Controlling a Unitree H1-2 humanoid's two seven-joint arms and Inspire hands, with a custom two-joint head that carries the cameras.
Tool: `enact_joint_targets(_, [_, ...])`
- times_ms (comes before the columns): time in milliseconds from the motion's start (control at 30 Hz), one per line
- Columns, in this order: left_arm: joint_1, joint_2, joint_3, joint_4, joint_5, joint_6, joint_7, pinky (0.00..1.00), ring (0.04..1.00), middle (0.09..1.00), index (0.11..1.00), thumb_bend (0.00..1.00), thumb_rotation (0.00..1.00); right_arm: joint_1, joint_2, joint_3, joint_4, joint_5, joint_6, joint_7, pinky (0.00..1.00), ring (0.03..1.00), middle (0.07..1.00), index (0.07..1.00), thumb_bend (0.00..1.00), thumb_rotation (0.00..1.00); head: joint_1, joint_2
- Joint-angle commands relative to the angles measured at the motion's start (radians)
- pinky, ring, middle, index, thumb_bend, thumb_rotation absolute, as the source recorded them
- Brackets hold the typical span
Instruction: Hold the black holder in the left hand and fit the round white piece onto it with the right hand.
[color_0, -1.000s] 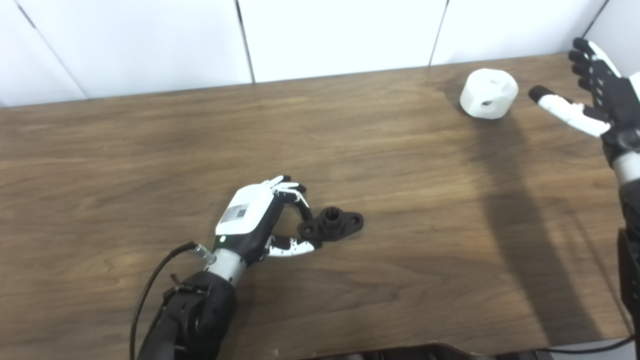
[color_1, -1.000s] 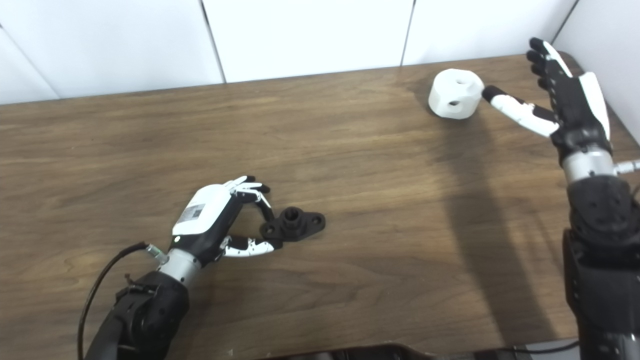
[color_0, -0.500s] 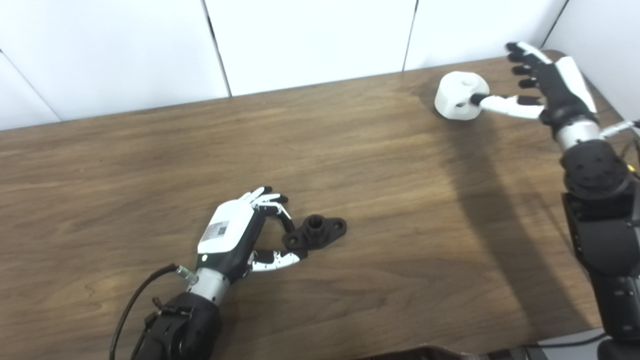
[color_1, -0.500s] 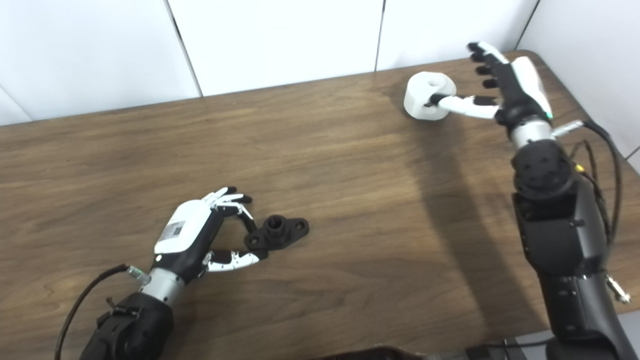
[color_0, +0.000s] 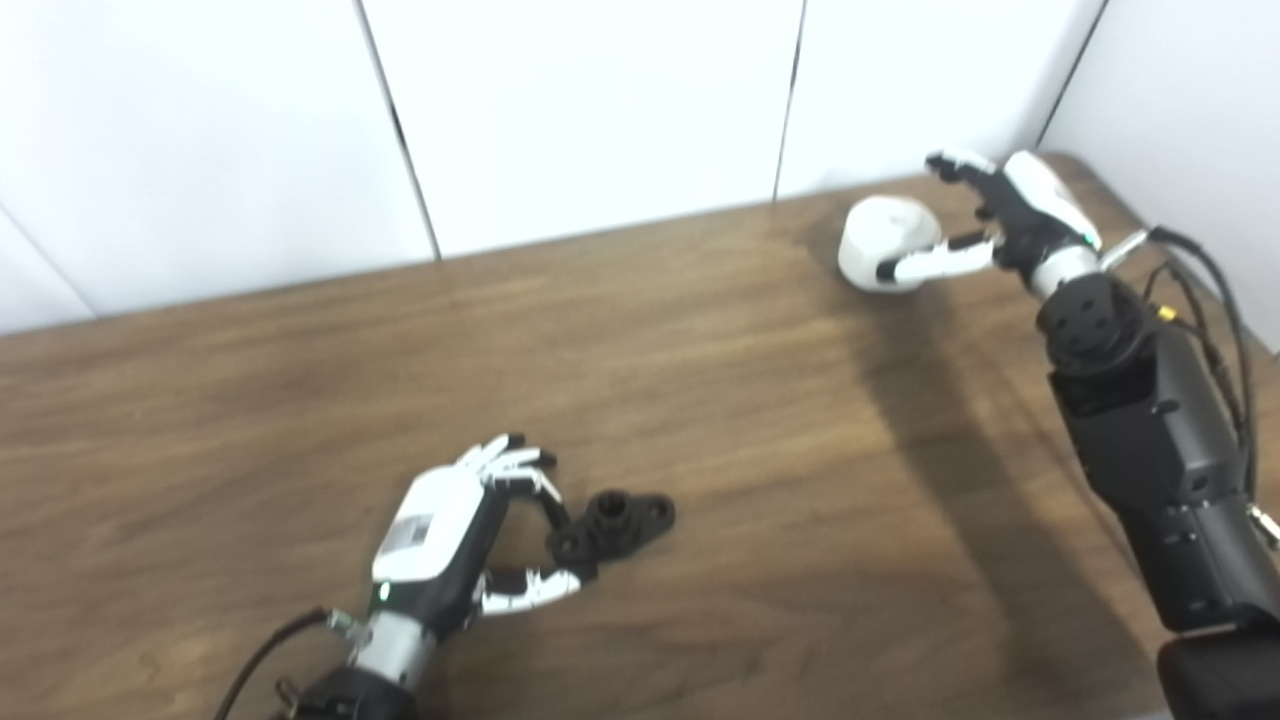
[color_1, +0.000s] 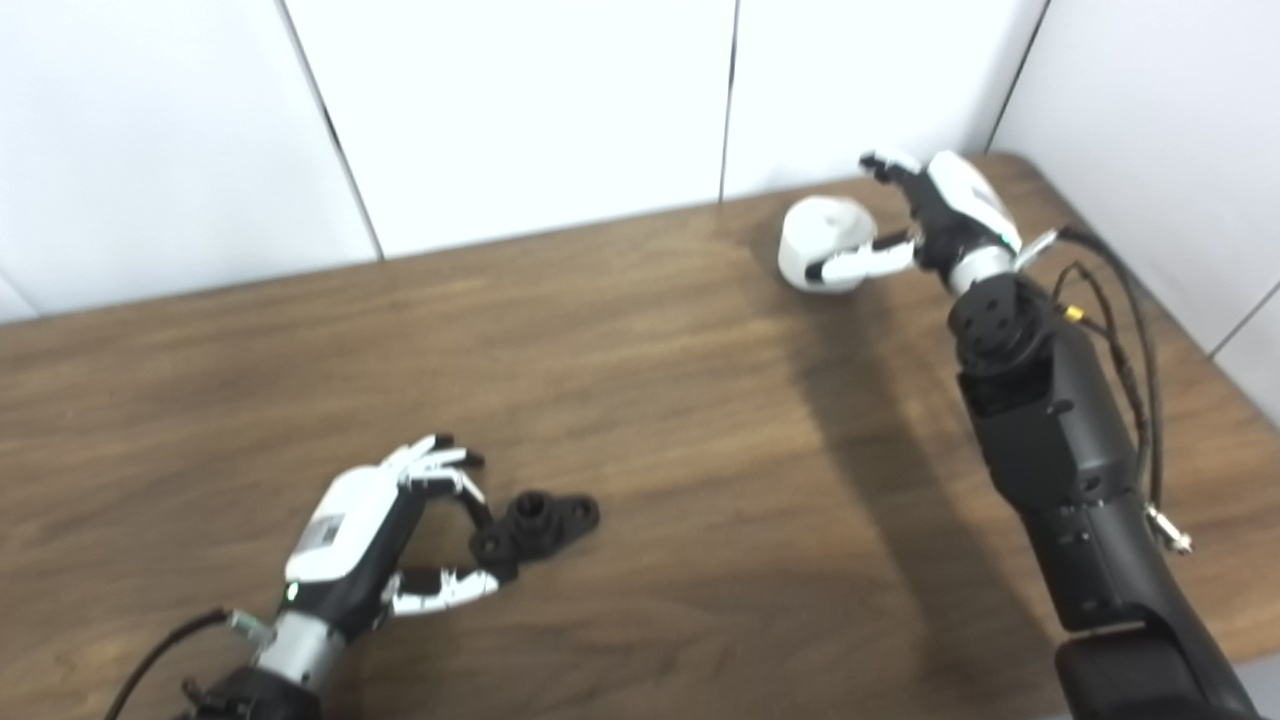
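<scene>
The black holder (color_0: 618, 520) lies flat on the wooden table (color_0: 760, 420), near the front left. My left hand (color_0: 450, 535) pinches the holder's near end between its fingers and thumb. The round white piece (color_0: 882, 236) stands at the table's far right, near the wall. My right hand (color_0: 1000, 205) cups it from the right. Its thumb (color_0: 925, 265) lies across the piece's front, and its fingers (color_0: 955, 163) are spread behind the piece, not closed on it. The same scene shows in the right eye view, with the holder (color_1: 540, 522) and the white piece (color_1: 822, 245).
White wall panels (color_0: 600, 110) run along the table's far edge and close off the right corner. My right forearm (color_0: 1150, 430), with loose cables, reaches along the table's right side.
The camera has shifted. My right hand has moved left to the white piece, and its thumb now lies across the front. My left hand stays on the holder.
</scene>
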Motion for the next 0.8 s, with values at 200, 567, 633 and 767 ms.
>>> enact_joint_targets(200, [0.055, 0.033, -0.007, 0.087, 0.020, 0.064, -0.067, 0.91, 0.927, 0.818, 0.488, 0.52, 0.05, -0.095, -0.079, 0.034, 0.046, -0.060, -0.008, 0.031, 0.91, 0.994, 0.935, 0.886, 0.88, 0.30, 0.005, -0.014])
enact_joint_targets(567, [0.059, 0.030, -0.012, 0.106, 0.020, 0.047, -0.040, 0.90, 0.914, 0.806, 0.487, 0.52, 0.05, -0.118, -0.121, 0.082, 0.102, -0.047, -0.011, 0.019, 0.91, 1.000, 0.926, 0.880, 0.87, 0.27, -0.001, -0.043])
enact_joint_targets(633, [0.058, 0.032, -0.014, 0.109, 0.021, 0.044, -0.035, 0.91, 0.914, 0.805, 0.487, 0.52, 0.05, -0.119, -0.125, 0.087, 0.110, -0.041, -0.012, 0.018, 0.91, 1.000, 0.926, 0.878, 0.87, 0.27, -0.006, -0.048])
enact_joint_targets(767, [0.056, 0.036, -0.017, 0.116, 0.022, 0.038, -0.029, 0.92, 0.915, 0.807, 0.487, 0.52, 0.05, -0.119, -0.128, 0.095, 0.121, -0.028, -0.016, 0.011, 0.93, 1.000, 0.929, 0.870, 0.87, 0.27, -0.008, -0.051])
